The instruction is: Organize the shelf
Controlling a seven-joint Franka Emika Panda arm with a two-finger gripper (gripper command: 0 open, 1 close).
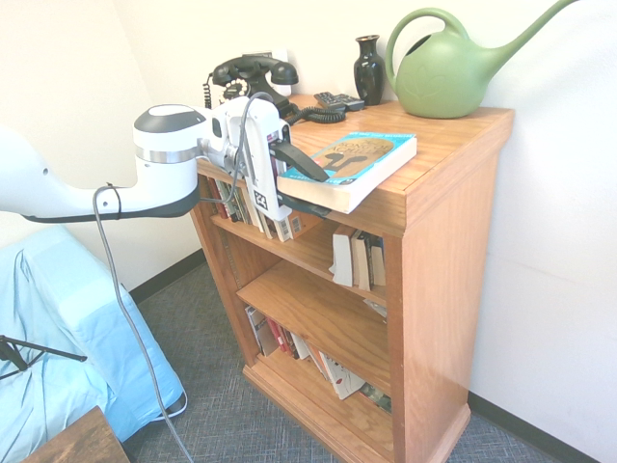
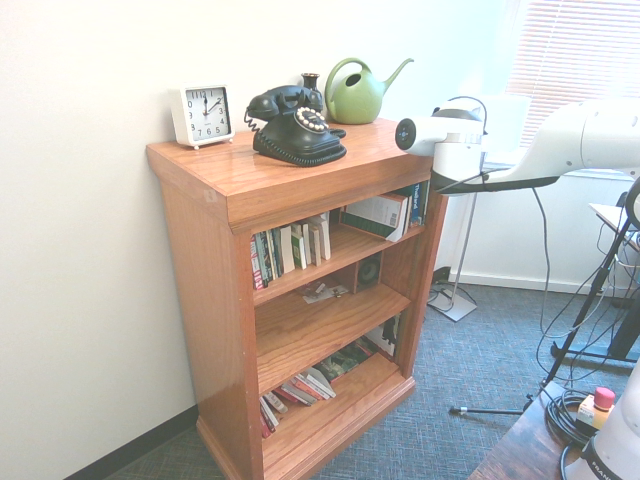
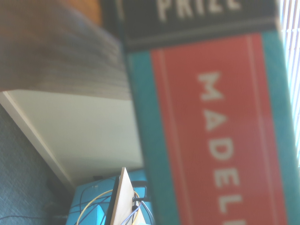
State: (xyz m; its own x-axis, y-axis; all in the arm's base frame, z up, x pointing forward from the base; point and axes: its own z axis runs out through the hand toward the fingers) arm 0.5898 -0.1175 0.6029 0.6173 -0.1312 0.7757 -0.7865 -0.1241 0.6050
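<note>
The shelf point(image 1: 453, 241) is an orange-brown oak bookcase with three tiers, also seen in the second exterior view point(image 2: 200, 260). A thick teal paperback book point(image 1: 362, 164) lies flat on its top and overhangs the front edge. My gripper point(image 1: 324, 193) comes in from the left at that overhanging corner and is open. One finger is over the cover and the other is under the book. In the wrist view the book's red and teal spine point(image 3: 220, 131) fills the right half, very close.
On the shelf top stand a black rotary phone point(image 1: 253, 77), a remote point(image 1: 337, 99), a black vase point(image 1: 368, 68), a green watering can point(image 1: 448, 72) and a white clock point(image 2: 202, 114). Books point(image 1: 352, 258) stand on the top and bottom tiers. A blue-covered seat point(image 1: 58, 328) is at lower left.
</note>
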